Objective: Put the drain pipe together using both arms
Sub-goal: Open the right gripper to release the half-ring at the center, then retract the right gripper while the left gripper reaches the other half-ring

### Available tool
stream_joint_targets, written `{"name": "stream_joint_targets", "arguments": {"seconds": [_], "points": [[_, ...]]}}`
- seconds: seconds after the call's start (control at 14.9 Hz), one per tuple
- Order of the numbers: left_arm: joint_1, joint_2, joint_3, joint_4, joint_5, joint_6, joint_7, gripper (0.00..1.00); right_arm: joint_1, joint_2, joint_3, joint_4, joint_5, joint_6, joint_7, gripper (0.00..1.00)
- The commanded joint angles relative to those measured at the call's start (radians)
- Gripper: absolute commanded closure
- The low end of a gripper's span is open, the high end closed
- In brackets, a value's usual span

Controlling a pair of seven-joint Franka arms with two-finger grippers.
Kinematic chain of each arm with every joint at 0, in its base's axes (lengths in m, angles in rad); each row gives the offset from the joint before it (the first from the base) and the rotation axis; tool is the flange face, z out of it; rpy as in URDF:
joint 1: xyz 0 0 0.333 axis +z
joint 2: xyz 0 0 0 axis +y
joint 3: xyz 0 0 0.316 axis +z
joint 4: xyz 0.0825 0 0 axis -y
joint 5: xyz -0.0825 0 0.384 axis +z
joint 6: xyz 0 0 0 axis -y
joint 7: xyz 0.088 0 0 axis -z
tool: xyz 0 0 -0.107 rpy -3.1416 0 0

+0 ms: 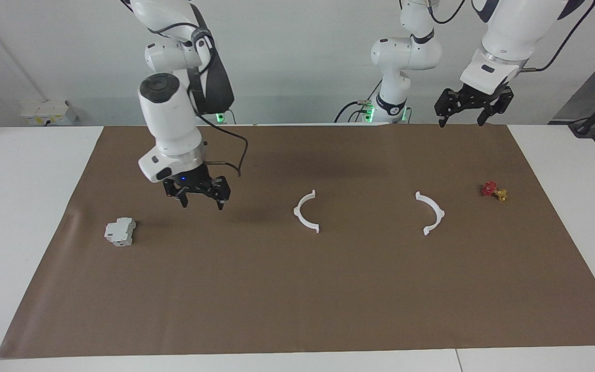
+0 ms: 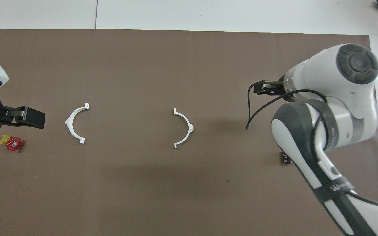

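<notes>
The drain pipe lies as two separate white half-ring arcs flat on the brown mat (image 1: pixel 297 289). One arc (image 1: pixel 306 212) (image 2: pixel 184 127) is at the middle of the mat. The other arc (image 1: pixel 431 213) (image 2: pixel 74 124) lies toward the left arm's end, well apart from the first. My right gripper (image 1: pixel 202 205) hangs open and empty over the mat toward the right arm's end, away from both arcs. In the overhead view it is mostly covered by its own wrist. My left gripper (image 1: pixel 461 123) (image 2: pixel 31 117) waits raised and open over the mat's edge at the left arm's end.
A grey-white boxy block (image 1: pixel 120 231) sits toward the right arm's end. A small black cylinder (image 2: pixel 285 159) peeks out from under the right arm. A red and yellow valve (image 1: pixel 493 190) (image 2: pixel 12 143) lies near the left arm's end. White table surrounds the mat.
</notes>
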Motion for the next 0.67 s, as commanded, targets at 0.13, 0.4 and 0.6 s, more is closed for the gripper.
{"name": "stream_joint_targets", "arguments": {"seconds": [0.13, 0.4, 0.6], "points": [[-0.009, -0.017, 0.011, -0.015, -0.012, 0.001, -0.008, 0.00, -0.083, -0.050, 0.016, -0.013, -0.008, -0.067, -0.124, 0.00], [0.060, -0.163, 0.022, -0.409, -0.012, 0.467, -0.002, 0.00, -0.089, -0.050, 0.016, -0.015, -0.008, -0.070, -0.126, 0.00], [0.080, -0.092, 0.024, -0.543, -0.012, 0.729, 0.008, 0.00, -0.090, -0.050, 0.016, -0.015, -0.008, -0.068, -0.126, 0.00]]}}
